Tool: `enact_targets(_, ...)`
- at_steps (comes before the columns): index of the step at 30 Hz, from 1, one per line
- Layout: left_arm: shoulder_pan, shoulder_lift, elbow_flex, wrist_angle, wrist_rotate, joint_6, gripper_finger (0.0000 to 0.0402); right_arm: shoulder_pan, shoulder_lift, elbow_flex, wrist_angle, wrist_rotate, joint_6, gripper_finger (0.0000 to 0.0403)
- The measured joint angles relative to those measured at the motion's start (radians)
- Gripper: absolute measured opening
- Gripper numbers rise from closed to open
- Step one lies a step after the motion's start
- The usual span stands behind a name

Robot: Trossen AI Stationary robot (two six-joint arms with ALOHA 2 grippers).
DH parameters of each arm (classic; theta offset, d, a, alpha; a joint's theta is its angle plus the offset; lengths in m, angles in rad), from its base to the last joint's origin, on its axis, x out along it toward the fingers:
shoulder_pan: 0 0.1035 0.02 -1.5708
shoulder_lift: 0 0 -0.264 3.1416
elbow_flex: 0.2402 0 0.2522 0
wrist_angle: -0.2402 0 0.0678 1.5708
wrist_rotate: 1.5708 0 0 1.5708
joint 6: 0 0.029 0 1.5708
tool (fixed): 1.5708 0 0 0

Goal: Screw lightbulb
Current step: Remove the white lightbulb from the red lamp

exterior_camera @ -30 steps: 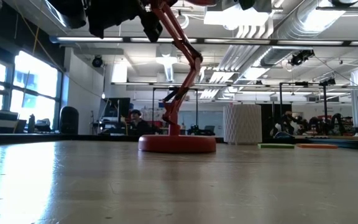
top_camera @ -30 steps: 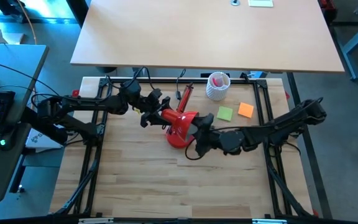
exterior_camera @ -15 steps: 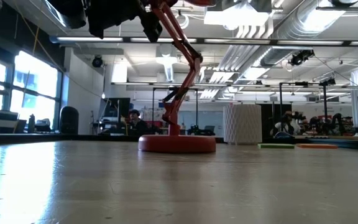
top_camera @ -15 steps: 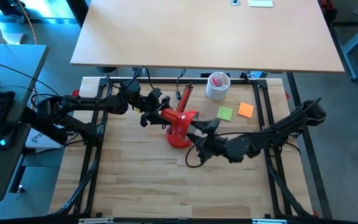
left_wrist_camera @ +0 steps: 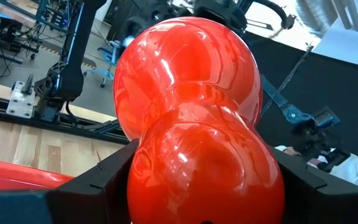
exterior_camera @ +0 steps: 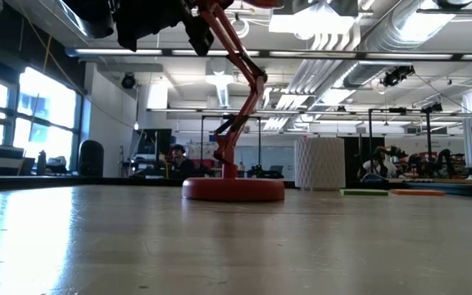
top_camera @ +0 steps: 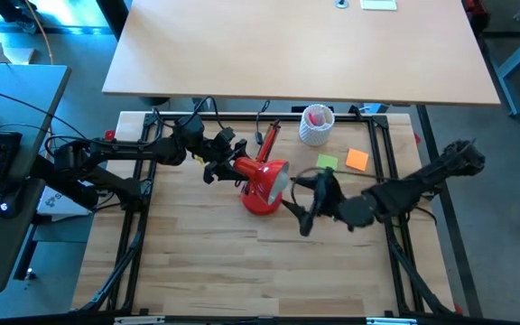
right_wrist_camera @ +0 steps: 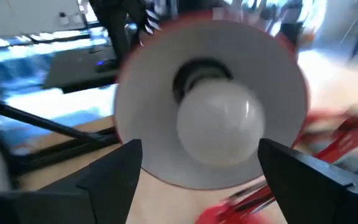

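The red desk lamp [top_camera: 262,185] stands on its round base [exterior_camera: 233,189] at mid-table, and its shade [top_camera: 273,174] opens toward the table's right edge. The white lightbulb [right_wrist_camera: 219,127] sits in the socket inside the shade's white interior [right_wrist_camera: 148,118]. My left gripper [top_camera: 227,165] is shut on the shade's red back. My right gripper [top_camera: 303,194] is open and empty, just right of the shade's mouth. Its fingers [right_wrist_camera: 114,168] stand apart on either side of the bulb, short of it. My left gripper pinches the narrow red back of the lamp's shade [left_wrist_camera: 197,168] between its two fingers [left_wrist_camera: 104,180]. It comes level from the table's left side. The shade is held above the table, mouth turned away from the gripper toward the right arm.
A white perforated cup [top_camera: 315,125] stands at the far edge, with a green sticky note [top_camera: 326,163] and an orange one [top_camera: 357,160] near it. Bare wooden table [top_camera: 242,262] lies toward the near edge. People show in the room behind [exterior_camera: 174,160].
My right gripper has drawn back from the lamp's shade toward the table's right edge. The lamp and my left gripper have kept still.
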Motion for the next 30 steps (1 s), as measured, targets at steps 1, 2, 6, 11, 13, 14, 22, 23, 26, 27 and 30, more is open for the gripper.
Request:
enact_targets(1,0.0,0.0,0.0,0.0,0.0,0.0,0.0251,-0.027,-0.004,0.0,-0.023,-0.063,0.06,0.0319)
enact_targets(2,0.0,0.0,0.0,0.0,0.0,0.0,0.0251,-0.053,-0.004,0.0,-0.034,-0.118,0.095,0.0319)
enact_targets(6,0.0,0.0,0.0,0.001,-0.002,0.002,0.0251,-0.141,-0.003,0.0,-0.036,-0.229,0.152,0.0319)
enact_targets(11,0.0,0.0,0.0,0.0,-0.008,0.009,0.0251,-0.211,-0.003,0.0,-0.016,-0.281,0.052,0.0316)
enact_targets(13,0.0,0.0,0.0,-0.001,-0.009,0.013,0.0251,-0.226,-0.003,0.0,-0.004,-0.322,-0.003,0.0306)
enact_targets(14,0.0,0.0,0.0,-0.001,-0.009,0.013,0.0251,-0.228,-0.003,0.0,0.0,-0.331,-0.029,0.0298)
enact_targets(22,-0.001,0.0,0.0,-0.001,-0.007,0.017,0.0251,-0.23,-0.003,0.0,0.013,-0.313,-0.522,0.0238)
enact_targets(23,-0.002,0.0,0.0,-0.001,-0.007,0.018,0.0251,-0.229,-0.003,0.0,0.016,-0.31,-0.605,0.0238)
enact_targets(26,-0.001,0.0,0.0,-0.001,-0.005,0.018,0.0251,-0.229,-0.003,0.0,0.019,-0.295,-0.86,0.0239)
enact_targets(27,-0.001,0.0,0.0,-0.002,-0.004,0.018,0.0251,-0.229,-0.003,0.0,0.02,-0.288,-0.944,0.024)
enact_targets(30,-0.001,0.0,0.0,-0.001,-0.006,0.01,0.0251,-0.229,-0.003,0.0,0.023,-0.268,-1.186,0.0242)
